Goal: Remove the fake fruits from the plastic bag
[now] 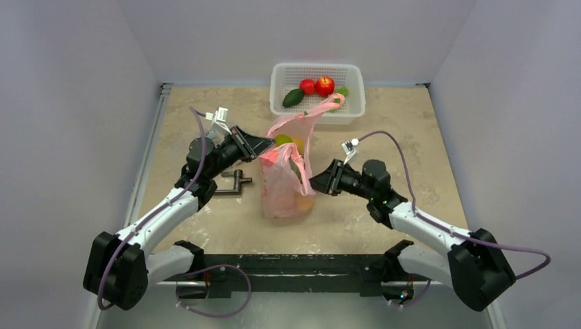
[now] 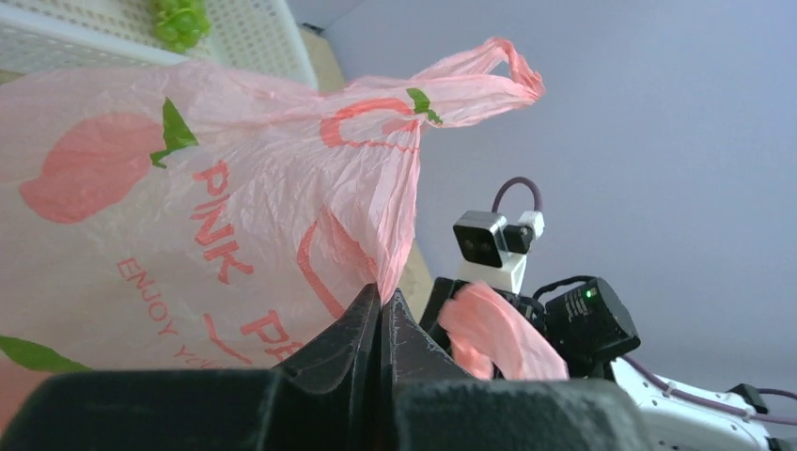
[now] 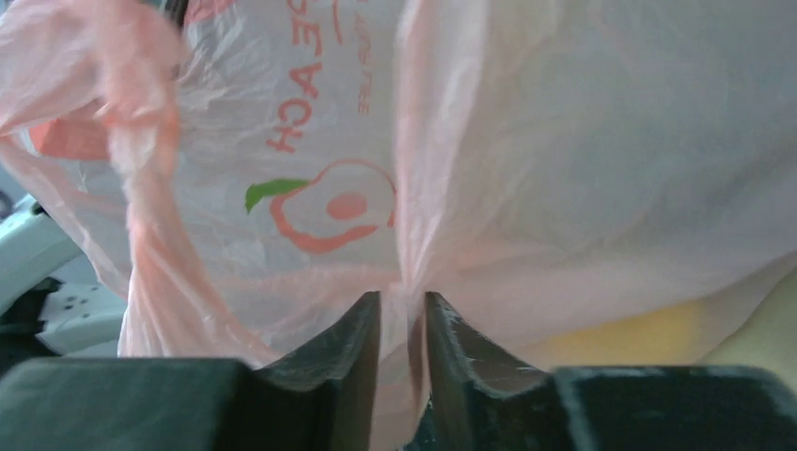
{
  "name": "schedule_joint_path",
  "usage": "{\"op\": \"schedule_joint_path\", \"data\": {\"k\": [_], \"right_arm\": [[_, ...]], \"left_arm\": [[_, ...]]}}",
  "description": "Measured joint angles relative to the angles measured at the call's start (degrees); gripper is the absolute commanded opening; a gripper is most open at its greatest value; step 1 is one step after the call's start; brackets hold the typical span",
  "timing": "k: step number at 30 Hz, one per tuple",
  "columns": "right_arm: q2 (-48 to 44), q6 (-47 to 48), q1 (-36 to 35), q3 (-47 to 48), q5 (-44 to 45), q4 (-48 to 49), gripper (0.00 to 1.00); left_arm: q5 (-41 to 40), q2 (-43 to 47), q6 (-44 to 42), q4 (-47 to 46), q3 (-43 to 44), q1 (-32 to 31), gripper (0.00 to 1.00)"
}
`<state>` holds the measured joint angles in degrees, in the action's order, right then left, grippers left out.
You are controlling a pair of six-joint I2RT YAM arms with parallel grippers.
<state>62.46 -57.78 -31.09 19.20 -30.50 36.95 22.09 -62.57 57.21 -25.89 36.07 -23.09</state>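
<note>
Looking down from above, we see a beige table (image 1: 390, 144) with a pink bag (image 1: 279, 185) standing upright near its middle, between the left arm (image 1: 164, 212) and the right arm (image 1: 418, 223). The bag is thin, crinkled and see-through, printed with peaches and red lettering. Its mouth is held open at the top, and one handle loop (image 1: 331, 102) reaches back to the front rim of a white basket (image 1: 282, 72) at the far edge of the table. The left claw (image 1: 264, 146) is at the bag's upper left edge; its wrist view shows the two fingers (image 2: 348, 338) pressed together, pinching a fold of pink film between their tips. The right claw (image 1: 317, 183) meets the bag's right side lower down, and its fingers (image 3: 352, 338) nearly touch, with a pleat of film nipped in the narrow gap. Inside the bag we make out fruits (image 1: 283, 140) in the open mouth, one yellow-green with a yellow one beside it, and an orange-yellow one (image 1: 305, 202) showing through the film at the bottom right. In the basket lie two red apples (image 1: 325, 86), a dark green avocado (image 1: 293, 98) and some green grapes (image 1: 342, 91). A small grey metal piece (image 1: 234, 184) lies on the table just beside the left arm
</note>
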Motion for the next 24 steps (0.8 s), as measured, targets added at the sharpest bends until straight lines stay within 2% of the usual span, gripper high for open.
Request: {"op": "schedule_joint_path", "data": {"k": [2,3,9,11,12,16,21,22,23,24], "right_arm": [[-1.2,6.8,0.0,7.7,1.5,-12.9,0.41],[-2.1,9.9,0.1,11.7,2.7,-17.8,0.51],[-6.5,25.4,0.8,30.1,9.4,-39.2,0.89],[-6.8,29.2,0.8,34.5,10.9,-44.1,0.97],[-7.0,30.8,0.8,36.0,11.4,-46.1,0.99],[-7.5,37.2,0.7,39.8,9.7,-49.9,0.99],[-4.4,41.5,-3.4,40.5,4.0,-44.5,0.97],[-2.8,42.1,-5.4,40.5,3.9,-43.1,0.9],[-1.0,42.7,-7.6,40.6,3.8,-41.9,0.77],[1.5,43.2,-10.4,40.7,3.4,-40.8,0.56]], "left_arm": [[1.0,-0.8,2.2,-3.5,0.0,0.1,0.0],[1.6,-0.8,3.1,-5.1,0.0,0.1,0.0],[3.4,-0.7,4.8,-8.5,0.0,0.2,0.0],[3.5,-0.3,4.7,-8.0,0.0,0.2,0.0],[3.5,-0.1,4.7,-7.6,0.0,0.2,0.0],[3.4,0.5,4.5,-4.2,0.8,0.2,0.0],[3.5,0.5,4.3,-1.6,2.3,0.2,0.0],[3.5,0.5,4.3,-1.4,2.6,0.2,0.0],[3.5,0.5,4.3,-1.1,2.8,0.2,0.0],[3.5,0.5,4.2,-0.9,2.9,0.2,0.0]]}}
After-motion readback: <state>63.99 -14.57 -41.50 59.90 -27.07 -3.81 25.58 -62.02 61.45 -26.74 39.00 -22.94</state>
